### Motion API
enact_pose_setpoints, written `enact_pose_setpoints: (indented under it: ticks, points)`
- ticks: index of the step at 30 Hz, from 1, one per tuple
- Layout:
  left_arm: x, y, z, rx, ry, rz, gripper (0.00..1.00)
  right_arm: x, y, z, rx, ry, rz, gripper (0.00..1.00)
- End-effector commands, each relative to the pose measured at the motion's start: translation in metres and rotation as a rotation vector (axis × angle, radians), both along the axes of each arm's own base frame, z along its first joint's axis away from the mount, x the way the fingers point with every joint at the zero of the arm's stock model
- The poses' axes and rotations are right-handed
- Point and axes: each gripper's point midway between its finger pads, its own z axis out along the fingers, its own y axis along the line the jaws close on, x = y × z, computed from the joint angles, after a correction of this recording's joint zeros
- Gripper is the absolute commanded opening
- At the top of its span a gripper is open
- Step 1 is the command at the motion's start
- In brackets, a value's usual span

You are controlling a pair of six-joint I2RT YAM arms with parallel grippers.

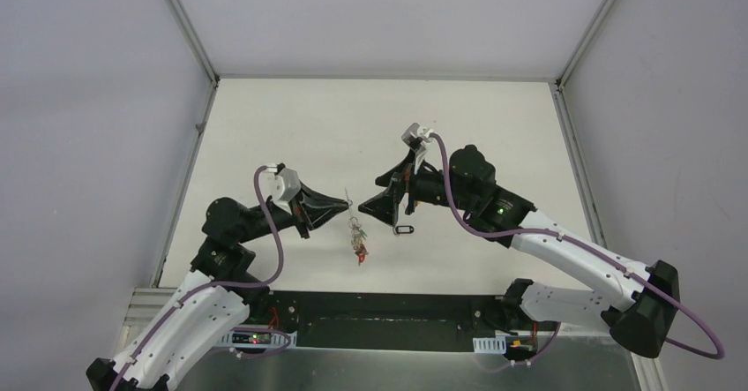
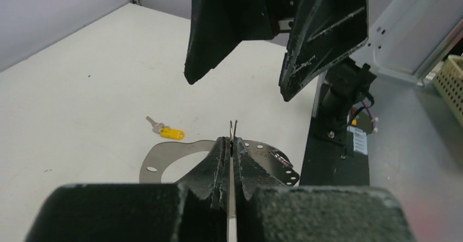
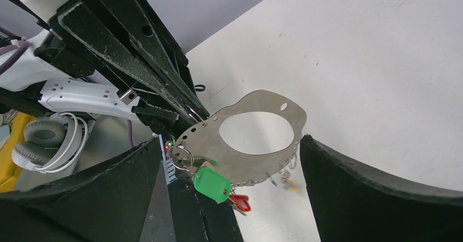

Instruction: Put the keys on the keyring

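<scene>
Top view: the left gripper is raised over the white table with its claw pressed together at the tip, and a cluster of keys hangs directly beneath it. The right gripper faces it from close range with its claw spread and nothing between the fingers. A small dark object sits just below the right gripper and is too small to identify. Plain grey walls enclose the table on three sides. Left wrist view: the left claw is clamped on the upper edge of the keyring, a flat grey metal plate with a large oval opening and small holes along its rim, held clear of the table. The right gripper's two black fingers hang above and beyond it, well apart. One yellow-tagged key lies alone on the table beyond the keyring. Right wrist view: the keyring sits beyond the right gripper's spread fingers, touching neither. A small split ring carrying a green tag hangs from a rim hole near the left claw, with a red tag just below it. White headphones lie off the table behind the left arm.
</scene>
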Motion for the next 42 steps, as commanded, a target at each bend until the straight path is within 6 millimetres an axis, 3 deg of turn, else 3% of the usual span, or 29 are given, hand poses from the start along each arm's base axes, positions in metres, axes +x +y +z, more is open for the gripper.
enact_pose_setpoints:
  ticks: [1, 9, 17, 20, 25, 33, 36, 42]
  points:
    - [-0.002, 0.004, 0.044, -0.246, -0.014, 0.014, 0.0, 0.001, 0.001, 0.013, 0.039, -0.02, 0.004, 1.0]
    - [-0.005, 0.01, 0.039, -0.355, -0.016, 0.013, 0.0, 0.004, -0.002, 0.018, 0.057, 0.01, -0.029, 1.0]
    - [-0.006, 0.018, 0.032, -0.361, -0.004, 0.056, 0.0, 0.036, -0.024, 0.0, -0.002, 0.206, -0.157, 1.0]
    - [-0.007, 0.021, 0.03, -0.354, -0.006, 0.075, 0.0, 0.057, -0.039, -0.023, -0.039, 0.349, -0.236, 1.0]
    - [-0.009, 0.026, 0.029, -0.343, -0.006, 0.097, 0.0, 0.082, -0.073, -0.083, -0.132, 0.611, -0.393, 0.96]
    - [-0.009, 0.026, 0.023, -0.329, 0.027, 0.104, 0.0, 0.07, -0.102, -0.19, -0.448, 0.866, -0.464, 0.9]
    - [-0.008, 0.025, 0.022, -0.328, 0.036, 0.104, 0.0, 0.061, -0.095, -0.209, -0.487, 0.962, -0.407, 0.82]
    - [-0.006, 0.026, 0.021, -0.325, 0.047, 0.114, 0.0, 0.055, -0.084, -0.22, -0.513, 0.968, -0.375, 0.68]
